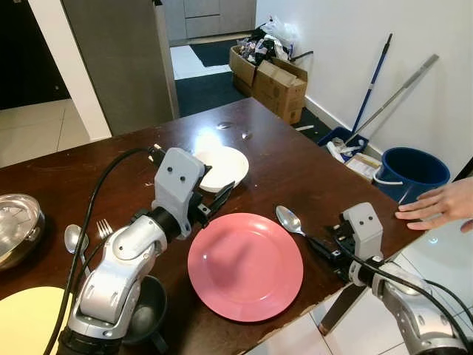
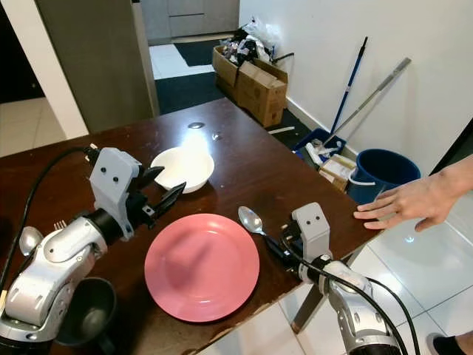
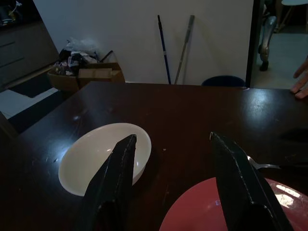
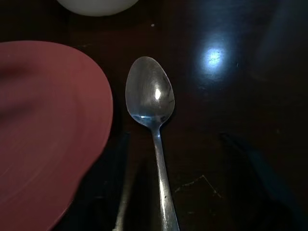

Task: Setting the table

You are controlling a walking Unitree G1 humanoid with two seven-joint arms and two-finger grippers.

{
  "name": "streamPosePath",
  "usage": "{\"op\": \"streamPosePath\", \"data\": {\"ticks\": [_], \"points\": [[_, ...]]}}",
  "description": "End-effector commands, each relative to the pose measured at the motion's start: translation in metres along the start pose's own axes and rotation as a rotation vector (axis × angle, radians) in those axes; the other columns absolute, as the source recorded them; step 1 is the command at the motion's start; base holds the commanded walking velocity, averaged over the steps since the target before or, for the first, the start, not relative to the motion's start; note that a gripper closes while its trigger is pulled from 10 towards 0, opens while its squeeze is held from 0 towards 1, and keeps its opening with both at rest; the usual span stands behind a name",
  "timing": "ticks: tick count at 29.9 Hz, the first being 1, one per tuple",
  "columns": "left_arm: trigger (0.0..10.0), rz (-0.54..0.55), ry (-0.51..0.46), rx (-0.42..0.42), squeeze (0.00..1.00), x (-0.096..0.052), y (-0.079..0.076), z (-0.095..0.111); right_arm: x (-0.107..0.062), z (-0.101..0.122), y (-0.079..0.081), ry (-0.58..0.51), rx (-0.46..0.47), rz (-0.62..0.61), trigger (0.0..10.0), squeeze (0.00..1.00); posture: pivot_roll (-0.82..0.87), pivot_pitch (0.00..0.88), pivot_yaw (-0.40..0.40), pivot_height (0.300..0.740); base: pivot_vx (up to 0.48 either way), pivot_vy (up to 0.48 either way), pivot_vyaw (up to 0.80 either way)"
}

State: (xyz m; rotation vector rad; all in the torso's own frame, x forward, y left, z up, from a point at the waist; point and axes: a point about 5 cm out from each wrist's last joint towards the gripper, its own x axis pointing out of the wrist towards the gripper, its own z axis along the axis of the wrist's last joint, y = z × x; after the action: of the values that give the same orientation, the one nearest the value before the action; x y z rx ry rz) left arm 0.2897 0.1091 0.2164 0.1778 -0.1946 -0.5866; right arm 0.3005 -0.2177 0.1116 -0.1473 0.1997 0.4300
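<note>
A pink plate (image 1: 245,266) lies near the front edge of the dark wooden table (image 1: 281,155). A white bowl (image 1: 225,166) sits just behind it. A steel spoon (image 1: 288,219) lies to the right of the plate, bowl end pointing away from me. My left gripper (image 2: 170,183) hovers open and empty over the gap between bowl and plate. My right gripper (image 4: 174,137) is low at the table's front right, open, with one finger on each side of the spoon's handle (image 4: 161,183).
A person's hand (image 1: 440,203) rests at the table's right corner. At the left are a steel bowl (image 1: 15,225), a second spoon (image 1: 72,237), a fork (image 1: 103,228), a yellow plate (image 1: 26,318) and a dark cup (image 1: 144,314). A blue bucket (image 1: 410,171) and boxes (image 1: 277,85) stand by the wall.
</note>
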Motion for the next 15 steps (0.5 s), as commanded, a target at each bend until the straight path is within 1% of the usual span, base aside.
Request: {"op": "streamPosePath", "data": {"ticks": [1,2,4,5,7,8,9,10,11,13,15], "points": [[10.0,-0.006,0.011,-0.011,0.00,-0.002,-0.002,-0.002,-0.001,0.003,-0.002,-0.017,-0.011,-0.014,10.0,0.00,-0.05,0.000,0.115,0.740,0.000,0.000,0.00],[10.0,-0.006,0.011,-0.012,0.00,-0.002,-0.002,-0.002,-0.001,0.007,-0.002,-0.035,-0.012,-0.016,10.0,0.00,-0.05,0.000,0.115,0.740,0.000,0.000,0.00],[10.0,0.000,0.013,-0.014,0.00,-0.002,-0.001,-0.002,0.000,0.024,0.001,-0.113,0.001,-0.032,10.0,0.00,-0.05,0.000,0.116,0.740,0.000,0.000,0.00],[10.0,0.000,0.013,-0.014,0.00,-0.002,-0.001,-0.002,0.000,0.024,0.001,-0.113,0.001,-0.032,10.0,0.00,-0.05,0.000,0.116,0.740,0.000,0.000,0.00],[10.0,0.025,0.022,-0.022,0.00,-0.001,0.000,-0.005,0.000,0.043,0.007,-0.217,0.028,-0.061,10.0,0.00,-0.05,0.000,0.115,0.740,0.000,0.000,0.00],[10.0,0.047,0.028,-0.035,0.00,-0.001,0.001,-0.007,0.001,0.055,0.010,-0.284,0.061,-0.093,10.0,0.00,-0.06,0.000,0.114,0.740,0.000,0.000,0.00],[10.0,0.047,0.028,-0.035,0.00,-0.001,0.001,-0.007,0.001,0.055,0.010,-0.284,0.061,-0.093,10.0,0.00,-0.06,0.000,0.114,0.740,0.000,0.000,0.00],[10.0,0.062,0.032,-0.045,0.00,-0.001,0.001,-0.009,0.001,0.062,0.012,-0.327,0.084,-0.115,10.0,0.00,-0.06,0.000,0.115,0.740,0.000,0.000,0.00],[10.0,0.096,0.039,-0.066,0.00,0.000,0.002,-0.011,0.001,0.072,0.014,-0.393,0.129,-0.173,10.0,0.00,-0.06,0.000,0.113,0.740,0.000,0.000,0.00],[10.0,0.148,0.047,-0.101,0.00,0.000,0.004,-0.014,0.001,0.084,0.017,-0.469,0.179,-0.263,10.0,0.00,-0.06,0.000,0.110,0.740,0.000,0.000,0.00],[10.0,0.192,0.055,-0.126,0.00,0.000,0.007,-0.016,0.000,0.089,0.020,-0.503,0.194,-0.320,10.0,0.00,-0.06,0.000,0.108,0.740,0.000,0.000,0.00]]}}
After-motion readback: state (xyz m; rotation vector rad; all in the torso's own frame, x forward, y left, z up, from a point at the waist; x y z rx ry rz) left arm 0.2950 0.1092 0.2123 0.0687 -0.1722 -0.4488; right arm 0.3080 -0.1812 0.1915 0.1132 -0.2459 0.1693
